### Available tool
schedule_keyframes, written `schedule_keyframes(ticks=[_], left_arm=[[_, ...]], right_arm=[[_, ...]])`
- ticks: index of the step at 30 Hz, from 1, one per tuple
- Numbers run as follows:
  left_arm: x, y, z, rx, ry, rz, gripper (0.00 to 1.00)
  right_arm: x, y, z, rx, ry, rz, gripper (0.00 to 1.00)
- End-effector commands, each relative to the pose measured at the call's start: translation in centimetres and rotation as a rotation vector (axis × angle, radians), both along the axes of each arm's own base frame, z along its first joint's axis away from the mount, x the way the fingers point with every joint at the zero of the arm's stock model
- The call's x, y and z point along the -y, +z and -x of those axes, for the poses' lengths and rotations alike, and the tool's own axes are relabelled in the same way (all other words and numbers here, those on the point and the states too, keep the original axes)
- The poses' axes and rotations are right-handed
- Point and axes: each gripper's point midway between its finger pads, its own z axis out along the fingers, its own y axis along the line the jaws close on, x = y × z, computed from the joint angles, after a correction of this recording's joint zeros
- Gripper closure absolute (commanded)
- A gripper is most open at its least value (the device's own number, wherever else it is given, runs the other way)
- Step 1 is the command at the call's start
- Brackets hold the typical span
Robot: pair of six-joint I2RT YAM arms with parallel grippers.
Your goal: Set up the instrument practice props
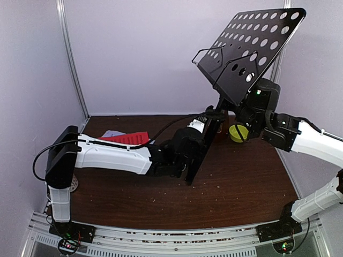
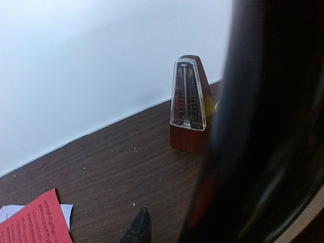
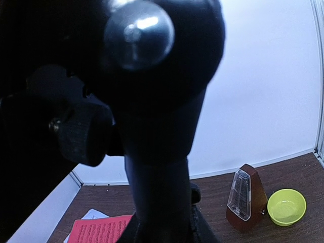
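A dark brown wood-grain worktop (image 1: 241, 182), strewn with pale crumbs, is enclosed by plain pale walls (image 1: 139, 53) with thin metal corner posts (image 1: 72, 59). The black perforated-metal music stand (image 1: 252, 48) is held tilted, with its tray high above the right tool (image 1: 247, 113), which is clenched on the stem just under the tray. The left tool (image 1: 188, 158) is set at the folded legs lower down; whether it is clamped on them cannot be told. The small brown pyramid metronome (image 3: 245, 197) is stood upright beyond the left tool, just beside the small yellow-green bowl (image 3: 286, 206). To the left of the left tool, the red sheet of printed music (image 1: 126, 138) is laid over the white sheet (image 1: 111, 133). Black notation is printed on the red sheet, too small to be read.
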Motion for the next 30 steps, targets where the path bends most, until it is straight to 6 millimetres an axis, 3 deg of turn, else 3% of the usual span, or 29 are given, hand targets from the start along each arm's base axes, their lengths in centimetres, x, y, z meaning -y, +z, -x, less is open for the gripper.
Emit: schedule_keyframes(ticks=[1,5,15,30], left_arm=[[0.9,0.0,0.4,0.076,-0.103,-0.119,0.77],[0.9,-0.3,0.9,0.106,-0.15,-0.165,0.83],[2.3,-3.6,3.1,0.159,-0.371,-0.322,0.92],[-1.6,-7.7,3.1,0.165,-0.374,-0.486,0.97]], right_arm=[[2.3,11.5,3.4,0.24,0.06,-0.256,1.0],[2.2,12.9,3.8,0.271,0.071,-0.212,1.0],[1.4,15.5,4.0,0.318,0.1,-0.107,1.0],[0.4,16.1,4.5,0.358,0.15,-0.049,1.0]])
